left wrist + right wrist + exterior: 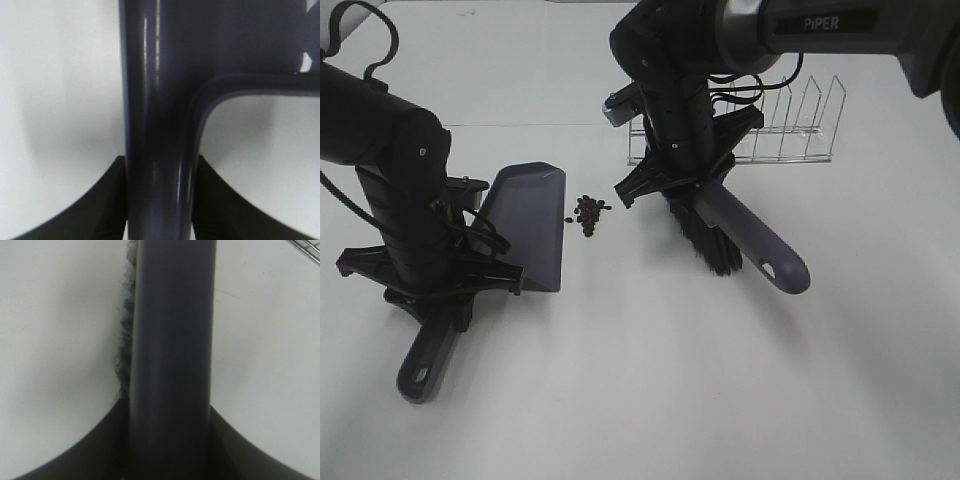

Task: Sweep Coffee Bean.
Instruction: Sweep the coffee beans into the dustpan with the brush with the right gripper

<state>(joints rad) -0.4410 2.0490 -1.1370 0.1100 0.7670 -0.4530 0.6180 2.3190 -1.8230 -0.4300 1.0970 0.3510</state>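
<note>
Dustpan [527, 225] & brush [740, 245] held either side of coffee bean cluster [589, 212].
L gripper [438, 280] is seen clamped on the dustpan handle, w/ the pan's edge set just beside the beans on the table [640, 400]. R gripper [685, 180] is closed round the brush handle; bristles are kept near the beans, not touching. A wire rack [790, 125] is seen behind.

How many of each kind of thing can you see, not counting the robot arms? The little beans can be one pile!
Purple-grey dustpan: 1
Brush with black bristles: 1
Wire rack: 1
Pile of coffee beans: 1 (the beans are too tiny and bunched to count one by one)
Total: 4
</note>
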